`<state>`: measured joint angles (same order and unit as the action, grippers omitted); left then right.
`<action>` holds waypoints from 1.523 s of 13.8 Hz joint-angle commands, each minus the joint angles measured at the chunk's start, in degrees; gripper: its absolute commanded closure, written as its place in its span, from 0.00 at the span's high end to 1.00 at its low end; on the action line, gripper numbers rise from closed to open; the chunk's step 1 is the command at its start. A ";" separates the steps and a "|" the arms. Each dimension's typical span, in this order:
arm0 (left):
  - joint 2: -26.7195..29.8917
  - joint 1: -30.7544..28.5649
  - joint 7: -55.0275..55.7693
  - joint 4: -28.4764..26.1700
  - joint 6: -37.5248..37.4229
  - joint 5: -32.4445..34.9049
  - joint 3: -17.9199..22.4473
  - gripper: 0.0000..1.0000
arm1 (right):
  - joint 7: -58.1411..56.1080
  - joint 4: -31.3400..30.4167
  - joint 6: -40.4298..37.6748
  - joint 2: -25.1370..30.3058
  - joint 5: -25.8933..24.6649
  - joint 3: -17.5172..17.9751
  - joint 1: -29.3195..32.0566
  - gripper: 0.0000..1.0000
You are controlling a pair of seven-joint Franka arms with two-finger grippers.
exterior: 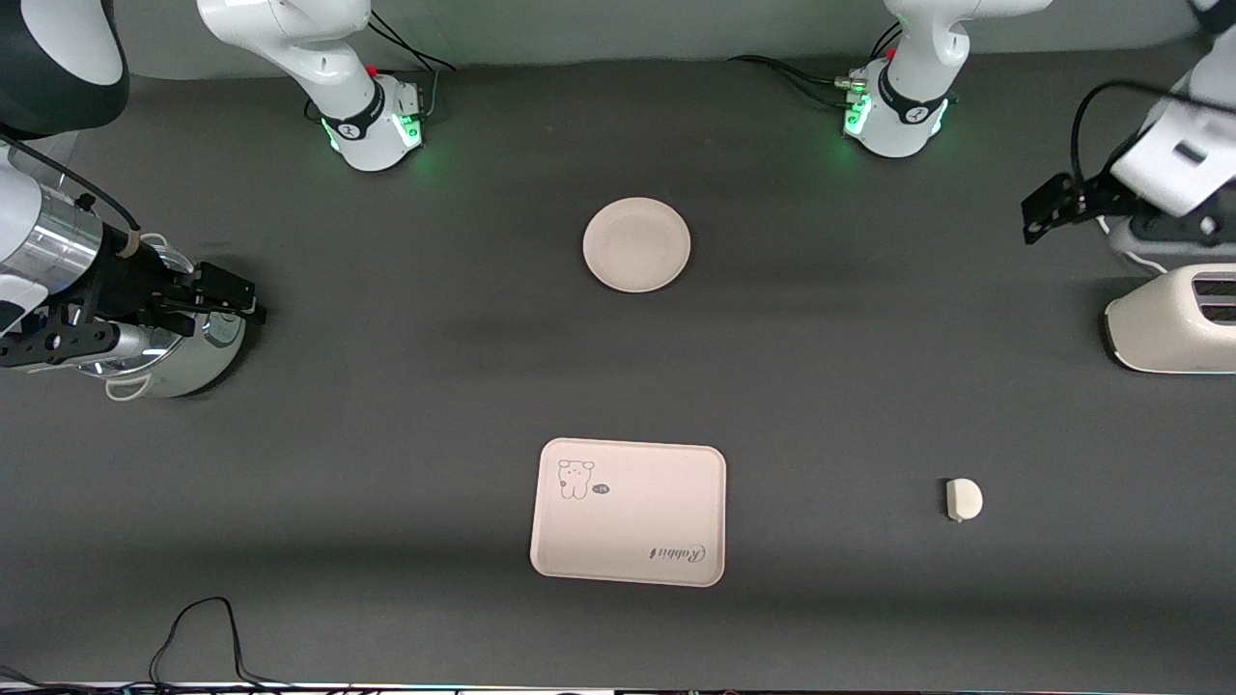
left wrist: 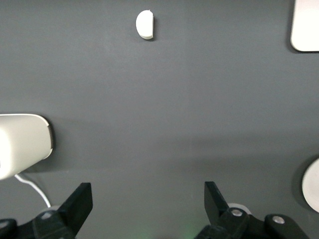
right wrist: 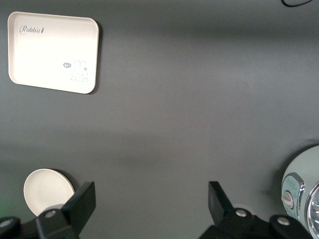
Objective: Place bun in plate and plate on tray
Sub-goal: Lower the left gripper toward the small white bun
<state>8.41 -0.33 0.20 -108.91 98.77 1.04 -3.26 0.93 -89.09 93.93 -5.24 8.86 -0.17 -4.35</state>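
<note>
My left gripper point(left wrist: 148, 201) at frame bottom, fingers point(left wrist: 79, 201) spread wide over dark table point(left wrist: 164, 124). Bun point(left wrist: 145, 25) near top edge, flat side twd tray point(left wrist: 306, 27), whose corner shows in a top corner. White appliance point(left wrist: 22, 144) w/ cable point(left wrist: 32, 186) at mid edge. Plate point(left wrist: 313, 191) sliver at low edge.

script word "Rabbit" on tray point(exterior: 628, 512)

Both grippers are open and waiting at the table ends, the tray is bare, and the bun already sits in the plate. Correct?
Not quite: the bun is not in the plate. The front view shows it alone on the table toward the left arm's end, with the plate bare. The rest holds: the left gripper and right gripper are open at the table ends, and the tray is bare.
</note>
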 commanded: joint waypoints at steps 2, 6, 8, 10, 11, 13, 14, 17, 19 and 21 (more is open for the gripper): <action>-14.79 -3.54 -0.73 5.27 11.58 1.23 -3.24 1.00 | 0.04 1.29 0.02 -0.48 -0.42 -0.18 0.22 1.00; -28.42 -3.54 -1.17 8.62 23.81 2.29 -2.89 1.00 | 0.31 1.38 -0.07 -0.30 -0.51 -0.26 0.22 1.00; -34.66 -3.72 -1.25 10.20 29.34 3.87 -2.63 1.00 | 0.39 1.38 -0.07 -0.65 -0.51 -0.26 0.31 1.00; -39.85 -4.51 -0.56 12.04 33.31 3.97 -2.63 1.00 | 0.57 1.46 -0.07 -0.83 -0.51 -0.27 0.31 1.00; -42.75 -4.51 -0.46 13.79 34.11 3.88 -2.63 1.00 | 0.66 1.64 -0.07 -1.35 -0.42 -0.26 0.31 1.00; -47.33 -4.51 -0.90 15.57 36.65 3.97 -2.63 1.00 | 0.57 2.87 -0.07 -2.58 -0.51 -0.35 0.31 1.00; -48.74 -4.51 -0.73 15.31 39.45 3.97 -2.11 1.00 | 0.48 2.79 -0.07 -2.67 -0.60 -0.35 0.31 1.00; -51.47 -3.98 -0.73 15.39 44.48 3.88 -1.40 0.99 | 0.31 2.52 -0.59 -2.85 -4.09 -0.27 -0.04 1.00; -52.53 -3.72 -0.99 15.66 45.19 3.88 -0.79 0.81 | 0.57 1.73 -1.47 -2.68 -5.34 -0.26 -0.39 1.00; -52.53 -3.54 -0.82 15.75 45.19 3.79 -0.43 0.39 | 0.66 1.64 -4.80 -2.67 -5.34 -0.26 -0.30 1.00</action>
<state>-43.58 -4.63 -0.22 -94.47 143.79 4.16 -4.60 0.93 -88.45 92.10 -7.49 4.99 -0.35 -4.18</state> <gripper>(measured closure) 0.308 0.000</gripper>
